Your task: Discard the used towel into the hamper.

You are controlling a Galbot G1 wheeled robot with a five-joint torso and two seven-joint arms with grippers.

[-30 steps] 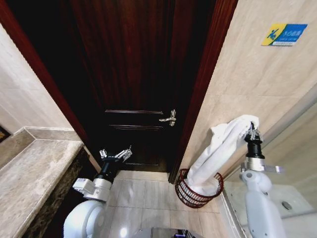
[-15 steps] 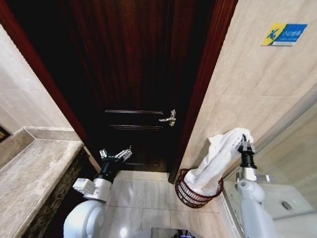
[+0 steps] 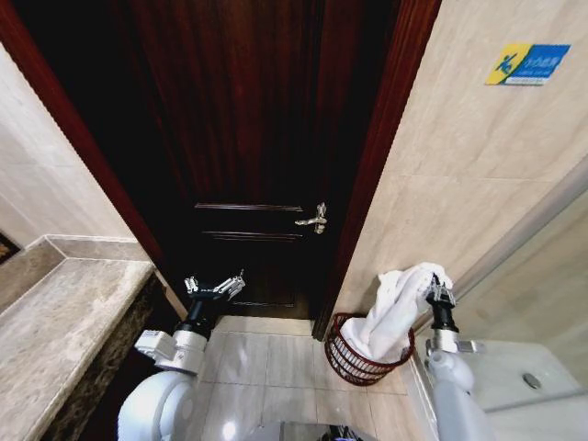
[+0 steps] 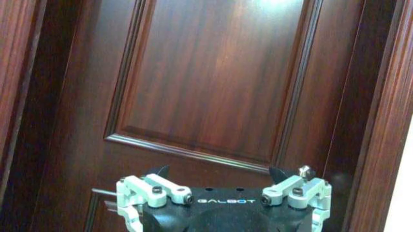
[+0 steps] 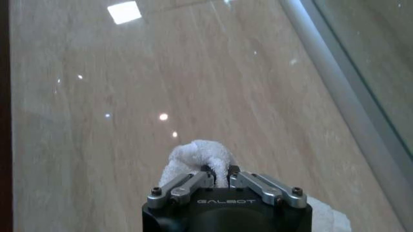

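Head view, lower right of frame: right gripper [image 3: 439, 293] pinching a white towel [image 3: 395, 312] whose lower end drapes into the dark red hamper [image 3: 342, 358] on the tiled floor beside the door. Lower left: left gripper [image 3: 215, 287] idle, fingers spread, facing the door [image 3: 248, 138].
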